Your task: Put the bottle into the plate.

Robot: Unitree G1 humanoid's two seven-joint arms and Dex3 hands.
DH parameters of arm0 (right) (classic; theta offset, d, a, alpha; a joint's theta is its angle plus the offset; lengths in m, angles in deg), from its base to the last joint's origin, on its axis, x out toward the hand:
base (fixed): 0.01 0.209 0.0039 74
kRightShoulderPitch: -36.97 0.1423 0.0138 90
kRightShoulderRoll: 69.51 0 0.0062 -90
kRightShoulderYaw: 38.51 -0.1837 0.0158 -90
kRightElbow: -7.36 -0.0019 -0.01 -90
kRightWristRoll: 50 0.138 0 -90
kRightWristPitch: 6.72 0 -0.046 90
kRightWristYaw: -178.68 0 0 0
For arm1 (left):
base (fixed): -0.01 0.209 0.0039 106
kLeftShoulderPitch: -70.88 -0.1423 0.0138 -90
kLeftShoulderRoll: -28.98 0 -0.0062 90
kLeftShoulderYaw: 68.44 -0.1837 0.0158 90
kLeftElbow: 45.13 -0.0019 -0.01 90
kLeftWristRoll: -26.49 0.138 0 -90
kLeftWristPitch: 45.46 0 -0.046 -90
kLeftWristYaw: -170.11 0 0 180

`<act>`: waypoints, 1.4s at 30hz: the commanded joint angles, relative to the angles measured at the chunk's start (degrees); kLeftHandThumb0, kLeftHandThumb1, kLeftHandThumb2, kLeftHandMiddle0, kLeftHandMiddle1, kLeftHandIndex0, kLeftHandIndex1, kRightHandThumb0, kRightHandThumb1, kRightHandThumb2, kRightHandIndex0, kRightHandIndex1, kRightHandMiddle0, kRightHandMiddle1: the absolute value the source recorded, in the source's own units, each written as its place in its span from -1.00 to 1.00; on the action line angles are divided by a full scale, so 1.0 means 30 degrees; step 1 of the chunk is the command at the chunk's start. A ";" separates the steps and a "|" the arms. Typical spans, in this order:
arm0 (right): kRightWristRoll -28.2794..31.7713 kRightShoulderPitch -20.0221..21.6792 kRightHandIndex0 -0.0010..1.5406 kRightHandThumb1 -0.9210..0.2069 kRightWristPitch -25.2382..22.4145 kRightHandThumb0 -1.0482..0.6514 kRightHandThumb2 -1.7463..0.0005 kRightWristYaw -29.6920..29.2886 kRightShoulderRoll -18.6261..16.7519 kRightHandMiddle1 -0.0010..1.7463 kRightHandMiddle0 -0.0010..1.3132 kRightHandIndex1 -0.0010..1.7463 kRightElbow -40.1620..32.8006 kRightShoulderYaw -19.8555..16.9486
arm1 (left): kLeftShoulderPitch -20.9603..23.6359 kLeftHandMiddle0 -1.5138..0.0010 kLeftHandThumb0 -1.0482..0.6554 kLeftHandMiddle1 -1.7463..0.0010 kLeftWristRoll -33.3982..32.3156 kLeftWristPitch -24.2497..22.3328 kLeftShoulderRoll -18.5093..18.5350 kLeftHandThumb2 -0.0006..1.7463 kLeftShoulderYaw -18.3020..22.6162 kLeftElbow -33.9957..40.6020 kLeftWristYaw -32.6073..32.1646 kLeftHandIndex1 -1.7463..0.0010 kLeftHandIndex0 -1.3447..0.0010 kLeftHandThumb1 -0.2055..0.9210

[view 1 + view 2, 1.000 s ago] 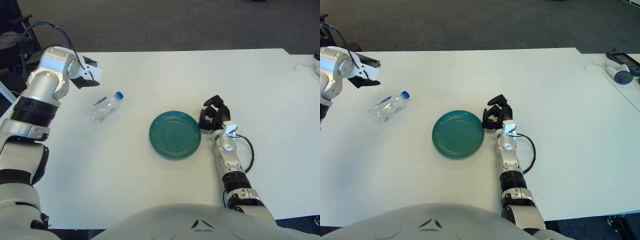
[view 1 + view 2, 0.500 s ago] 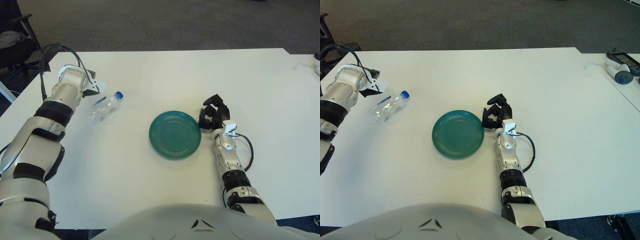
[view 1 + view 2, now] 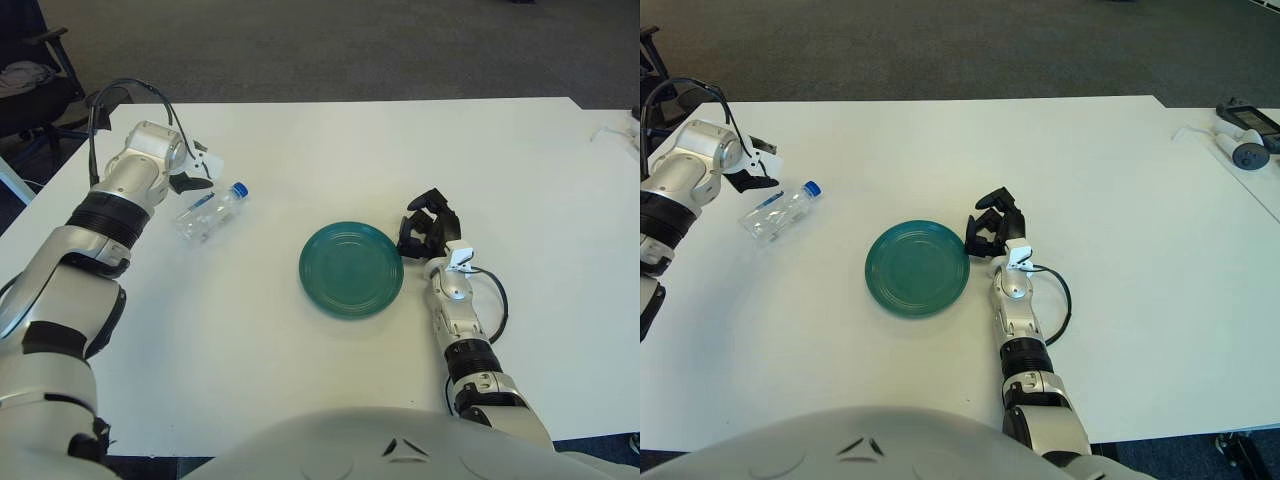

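A clear plastic bottle (image 3: 209, 212) with a blue cap lies on its side on the white table (image 3: 300, 150), left of the round green plate (image 3: 350, 269). My left hand (image 3: 193, 172) hovers just above and behind the bottle's base end, holding nothing; its fingers are spread wide. In the right eye view the bottle (image 3: 780, 210) and the left hand (image 3: 752, 168) show the same layout. My right hand (image 3: 426, 228) shows beside the plate's right rim, its dark fingers curled on nothing.
A cable loops beside the right forearm (image 3: 455, 320). Small grey devices (image 3: 1243, 135) lie on a neighbouring table at the far right. Dark carpet lies beyond the table's far edge. A chair (image 3: 30, 75) stands off the left corner.
My left arm moved down a little but is still above the table. Bottle, plate and right hand have not moved.
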 commanded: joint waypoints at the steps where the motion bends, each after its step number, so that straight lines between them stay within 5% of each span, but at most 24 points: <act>1: 0.0112 -0.1461 0.03 0.37 -0.1910 0.23 -0.69 -0.0234 -0.0048 1.00 -0.22 0.85 0.1447 -0.0133 | 0.0232 0.50 -1.00 0.99 -0.0277 0.0485 0.0174 0.22 -0.0303 -0.0825 -0.0088 0.99 1.00 1.00; 24: 0.0151 -0.1350 0.03 0.38 -0.1956 0.23 -0.70 -0.0070 -0.0039 1.00 -0.22 0.86 0.1510 -0.0011 | 0.0543 0.58 -1.00 1.00 -0.3358 0.3171 0.1682 0.21 0.0220 0.1777 0.3323 1.00 1.00 1.00; 42: 0.0210 -0.1241 0.02 0.38 -0.1640 0.23 -0.70 0.0208 -0.0003 1.00 -0.22 0.87 0.1894 -0.0138 | 0.0735 0.66 -1.00 0.99 -0.3185 0.2189 0.0888 0.25 -0.0120 0.0946 0.3477 1.00 1.00 1.00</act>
